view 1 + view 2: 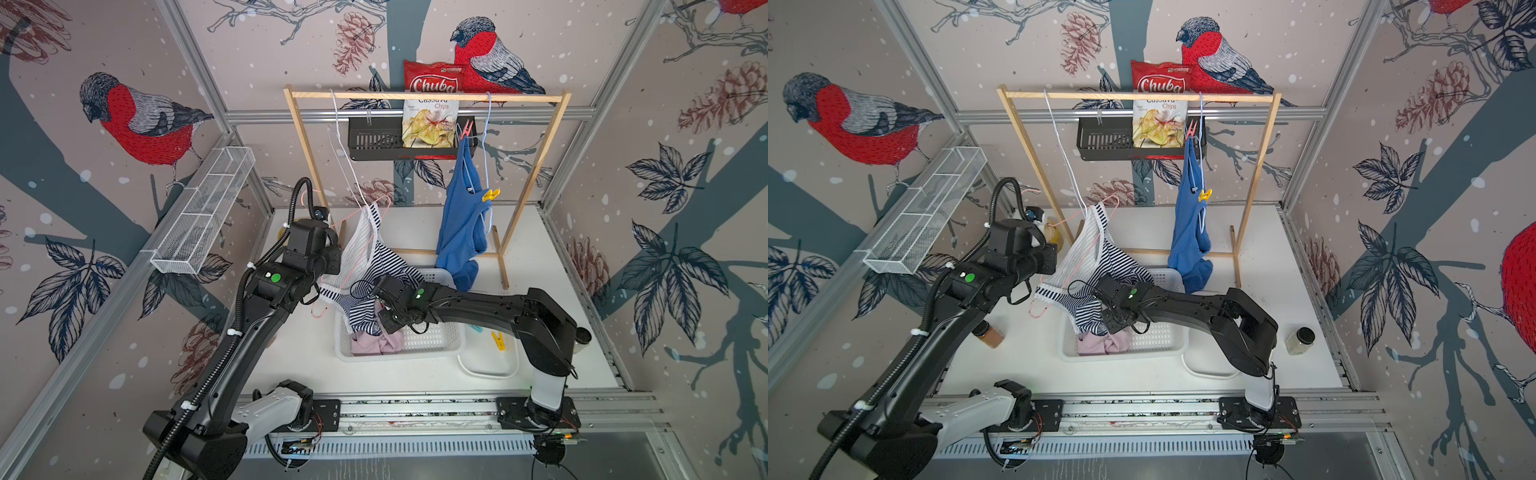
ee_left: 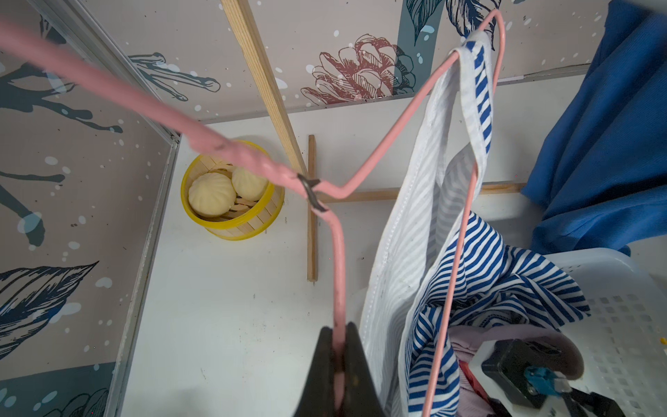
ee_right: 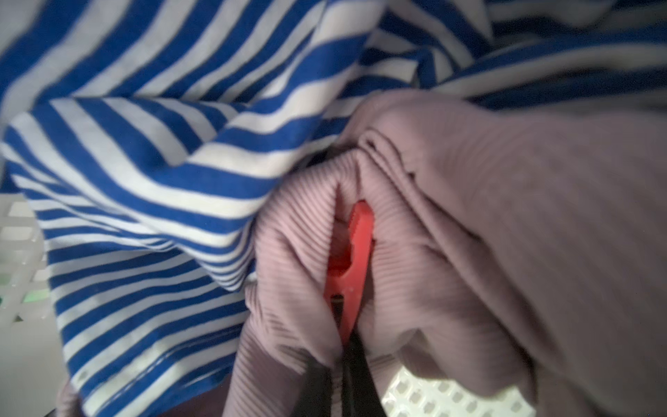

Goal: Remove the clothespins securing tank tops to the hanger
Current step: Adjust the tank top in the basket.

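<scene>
We see little of the right gripper (image 3: 343,361): its dark fingers sit pressed together on the tail of a red clothespin (image 3: 352,249), half buried in a fold of the ribbed mauve top (image 3: 505,234), which lies in the perforated white basket (image 1: 440,343) toward the desk's front edge, under the blurred striped top (image 3: 144,162). The left gripper (image 2: 339,346) pinches the thin pink wire hanger (image 2: 337,252), from which that striped top droops by one trimmed strap into the basket.

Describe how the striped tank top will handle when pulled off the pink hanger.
Likely floppy: the striped tank top drapes and bunches into the basket. Probably light, since the thin pink hanger carries it. Its looped strap may snag.
</scene>
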